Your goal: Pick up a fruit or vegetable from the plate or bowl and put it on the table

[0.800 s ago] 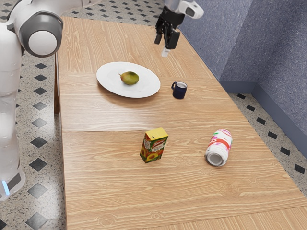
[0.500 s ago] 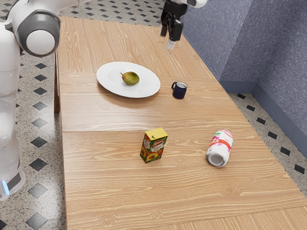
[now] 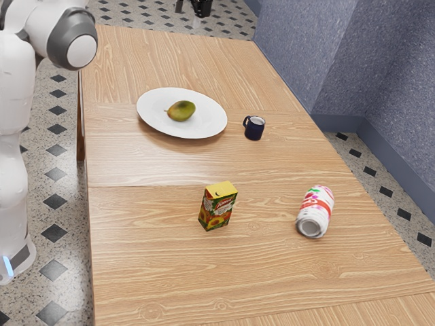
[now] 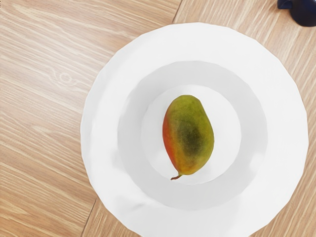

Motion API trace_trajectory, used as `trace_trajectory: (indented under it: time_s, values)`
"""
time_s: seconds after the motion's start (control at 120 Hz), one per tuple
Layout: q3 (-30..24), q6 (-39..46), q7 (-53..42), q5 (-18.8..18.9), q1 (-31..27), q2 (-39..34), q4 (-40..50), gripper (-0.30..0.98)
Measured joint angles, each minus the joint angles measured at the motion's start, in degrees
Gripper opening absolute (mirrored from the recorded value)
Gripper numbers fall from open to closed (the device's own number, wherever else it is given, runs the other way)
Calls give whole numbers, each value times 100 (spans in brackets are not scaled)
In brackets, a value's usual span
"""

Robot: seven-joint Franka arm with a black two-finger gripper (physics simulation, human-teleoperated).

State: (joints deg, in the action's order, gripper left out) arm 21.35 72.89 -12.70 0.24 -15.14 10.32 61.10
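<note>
High at the far end of the table, my gripper (image 3: pixel 190 8) hangs open, partly cut off by the exterior view's top edge, with nothing between its fingers. Below it, the white plate (image 3: pixel 153 117) holds a green and reddish mango (image 3: pixel 181 111) near its middle. The wrist view looks down on the plate (image 4: pixel 106 133) from above, and the mango (image 4: pixel 189 136) lies on its side in the central hollow, its short stem against the white surface. The gripper is well above the fruit and apart from it.
A dark blue mug (image 3: pixel 254 128) stands on the wooden table (image 3: pixel 156 251), close to the plate on the exterior view's right. Nearer the camera are an upright juice carton (image 3: pixel 218 206) and a white patterned can (image 3: pixel 315 212) lying on its side.
My hand has moved toward the exterior view's left and higher. The mango has turned slightly on the plate, and the can has rolled a little toward the exterior view's right.
</note>
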Motion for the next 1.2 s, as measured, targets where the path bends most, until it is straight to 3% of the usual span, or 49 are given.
trace_trajectory:
  time_s: [0.083,0.258,0.383,0.683,0.917,1.2]
  values:
    - [-3,136,-16,-28,-7,38,284,69]
    - [-59,1396,-56,-40,214,-793,2871,69]
    - [-69,2266,-117,20,352,-1135,3869,69]
    - [-28,3334,28,117,362,-1277,4597,69]
    - [-17,3653,137,127,131,-1306,4803,69]
    - [-18,3894,218,132,249,-1267,5012,69]
